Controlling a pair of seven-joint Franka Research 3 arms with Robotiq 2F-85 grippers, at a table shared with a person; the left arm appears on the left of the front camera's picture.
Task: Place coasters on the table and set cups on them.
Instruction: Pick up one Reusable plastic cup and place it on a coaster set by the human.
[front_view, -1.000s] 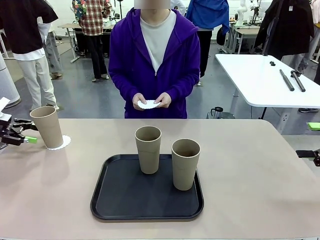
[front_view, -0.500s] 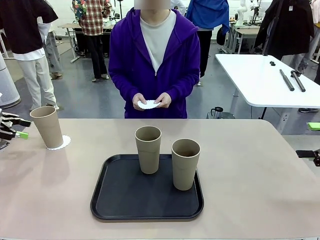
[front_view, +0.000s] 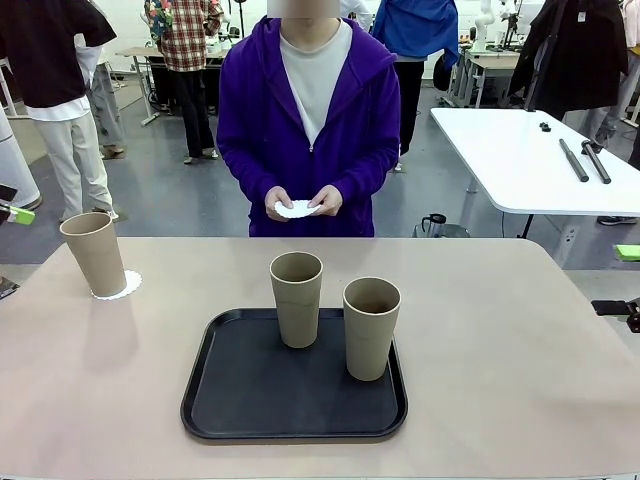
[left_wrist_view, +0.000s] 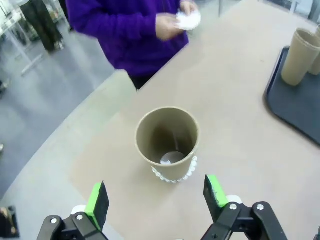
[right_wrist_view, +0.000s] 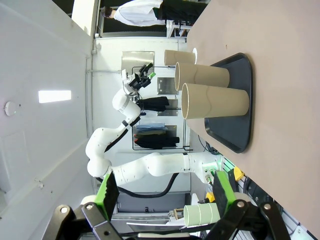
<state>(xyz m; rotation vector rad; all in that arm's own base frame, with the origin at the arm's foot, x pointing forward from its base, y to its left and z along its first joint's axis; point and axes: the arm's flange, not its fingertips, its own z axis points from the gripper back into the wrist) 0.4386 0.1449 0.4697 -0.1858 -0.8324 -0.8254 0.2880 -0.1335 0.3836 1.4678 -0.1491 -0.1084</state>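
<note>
One greyish-tan cup (front_view: 93, 253) stands upright on a lacy white coaster (front_view: 122, 285) at the table's (front_view: 500, 360) far left. In the left wrist view that cup (left_wrist_view: 167, 140) and its coaster (left_wrist_view: 175, 175) lie just ahead of my left gripper (left_wrist_view: 156, 200), which is open and holds nothing. Two more cups (front_view: 297, 298) (front_view: 371, 327) stand on the black tray (front_view: 240, 400). The person's hands hold white coasters (front_view: 298, 208) at the far edge. My right gripper (right_wrist_view: 165, 192) is open and well away from the tray's cups (right_wrist_view: 215, 102).
A white-topped table (front_view: 520, 160) with dark rods stands at the back right. Other people stand behind the person. Bare table top lies on both sides of the tray.
My left gripper has drawn back to the left and upward, away from the cup on the coaster, almost out of the front view. The cups and the person's hands have not moved.
</note>
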